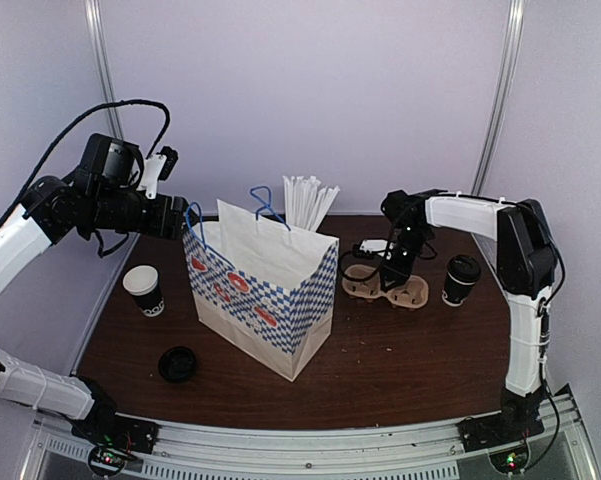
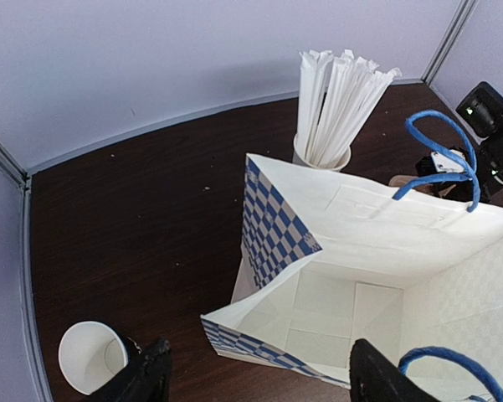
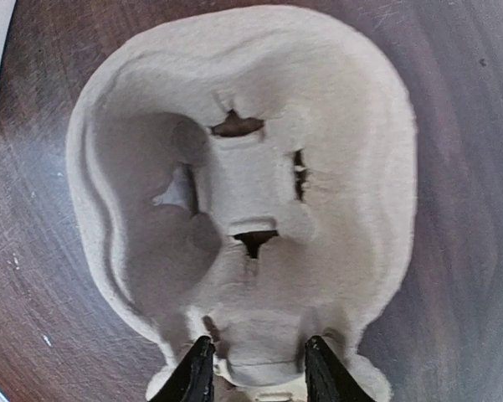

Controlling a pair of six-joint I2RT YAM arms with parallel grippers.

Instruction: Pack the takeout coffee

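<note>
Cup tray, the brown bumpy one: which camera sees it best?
The right wrist view: the cup tray fills it, close up, from above, hollows clear. In the top external view it is small, partly behind the right gripper. In the left wrist view the paper bag hides nearly all of it.

The bag [image 1: 265, 290] stands in the middle of the table [image 1: 400, 370]. Just behind it is the straw cup [image 1: 308, 205]. The open cup [image 1: 143, 290] stands to the left of the bag, and a loose lid [image 1: 178, 363] lies before that, nearer the front edge. To the right of the bag lies the carrier [image 1: 385, 288]. Farther right, near it but apart, the coffee [image 1: 461, 280] stands upright.
</note>
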